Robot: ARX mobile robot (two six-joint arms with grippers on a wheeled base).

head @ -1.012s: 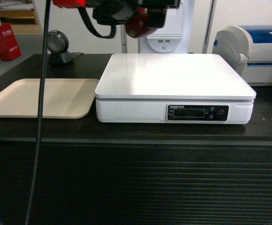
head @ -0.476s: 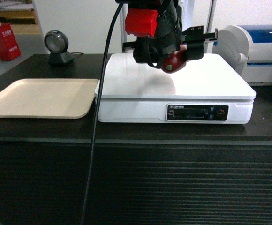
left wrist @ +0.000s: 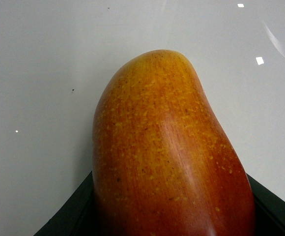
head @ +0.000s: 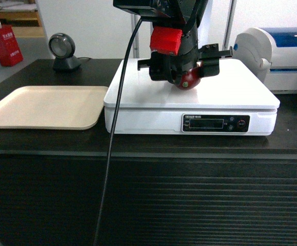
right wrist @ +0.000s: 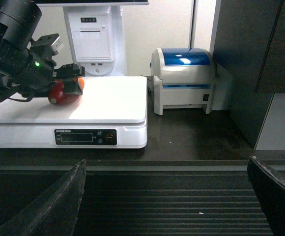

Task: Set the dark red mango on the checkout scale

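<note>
The glossy dark red mango (head: 188,78), oval and shading to orange-yellow at its far end, sits low over the flat white rectangular platform scale (head: 230,87), near the middle of the plate; I cannot tell if it already touches. The skin looks smooth and slippery, the body firm, rounded and probably moderately heavy, so a hold across the thick middle seems safest. The left gripper (head: 185,72) is opening its jaws around the mango. The scale stands on the dark brown-black checkout counter (head: 138,148), with a beige flat tray (head: 41,107) at its left. The right gripper (right wrist: 167,201) waits near the counter front, its jaws spread wide.
</note>
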